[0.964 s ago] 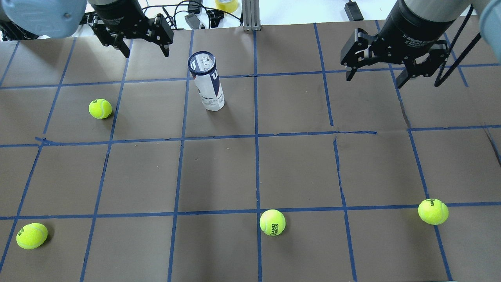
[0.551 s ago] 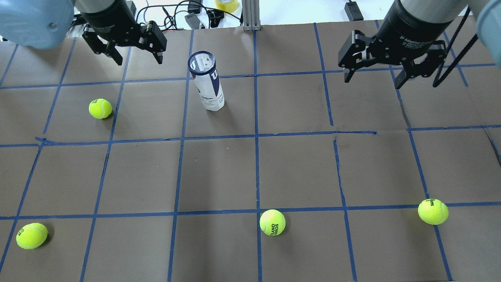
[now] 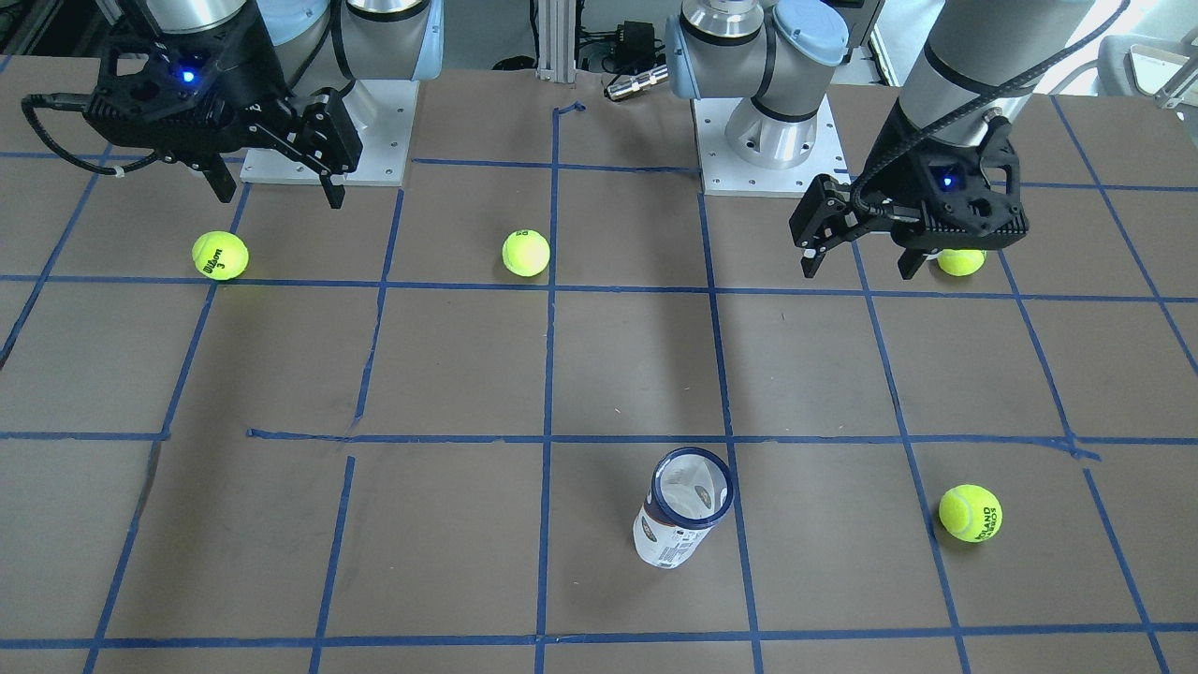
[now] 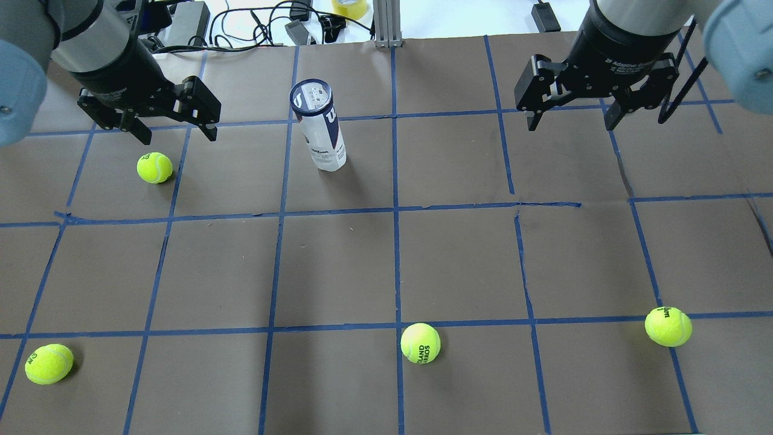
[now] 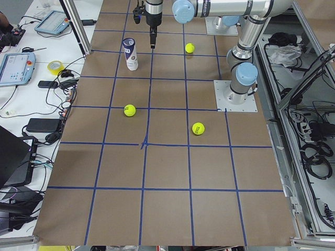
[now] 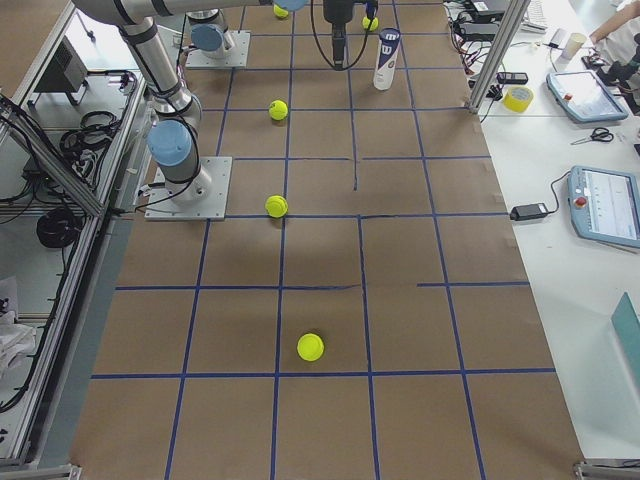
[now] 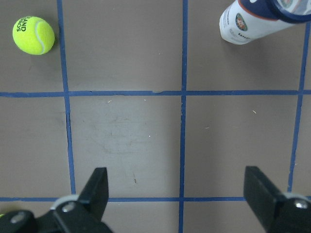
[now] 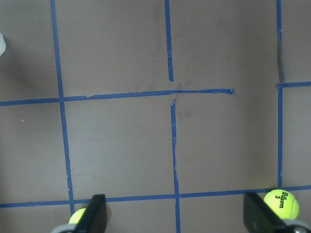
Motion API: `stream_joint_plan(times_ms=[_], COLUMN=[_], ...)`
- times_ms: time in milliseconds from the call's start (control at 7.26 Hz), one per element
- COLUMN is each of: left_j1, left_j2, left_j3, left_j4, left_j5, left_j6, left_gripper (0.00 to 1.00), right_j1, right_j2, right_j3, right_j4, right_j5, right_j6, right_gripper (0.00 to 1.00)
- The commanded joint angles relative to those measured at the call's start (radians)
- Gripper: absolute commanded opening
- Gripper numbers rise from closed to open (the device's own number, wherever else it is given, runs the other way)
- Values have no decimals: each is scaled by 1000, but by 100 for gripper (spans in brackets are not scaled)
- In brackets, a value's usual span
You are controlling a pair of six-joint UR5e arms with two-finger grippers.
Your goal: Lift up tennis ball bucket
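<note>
The tennis ball bucket (image 4: pixel 320 130) stands upright on the brown table, a clear can with a white and navy label and a dark blue rim. It also shows in the front view (image 3: pixel 681 510), the side views (image 5: pixel 130 53) (image 6: pixel 386 58) and at the top right of the left wrist view (image 7: pixel 252 22). My left gripper (image 4: pixel 178 138) (image 3: pixel 856 271) (image 7: pixel 177 191) is open and empty, high above the table and apart from the bucket. My right gripper (image 4: pixel 570 127) (image 3: pixel 281 198) (image 8: pixel 176 213) is open and empty, also high and apart from it.
Several yellow-green tennis balls lie on the table (image 4: pixel 154 167) (image 4: pixel 49 364) (image 4: pixel 420 343) (image 4: pixel 668 326). Blue tape lines form a grid on the table (image 4: pixel 459 260). Cables and a tape roll (image 4: pixel 350 7) lie beyond the far edge.
In the overhead view my left gripper has moved left and toward the near side. My right gripper has turned slightly. Both stay open. The bucket has not moved.
</note>
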Motion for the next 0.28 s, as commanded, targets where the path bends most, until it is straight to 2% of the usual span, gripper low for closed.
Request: stream_joint_plan(times_ms=[0, 138], left_j1=[0, -2], left_j2=[6, 8], left_j3=[-16, -16], left_j4=[1, 1], left_j5=[-3, -3], left_j6=[0, 2], left_gripper=[100, 100], right_j1=[-6, -8], right_j2=[2, 2], right_j3=[-3, -3], right_j4=[-6, -9], right_j5=[11, 13], right_j6=[-56, -56], right_gripper=[100, 100])
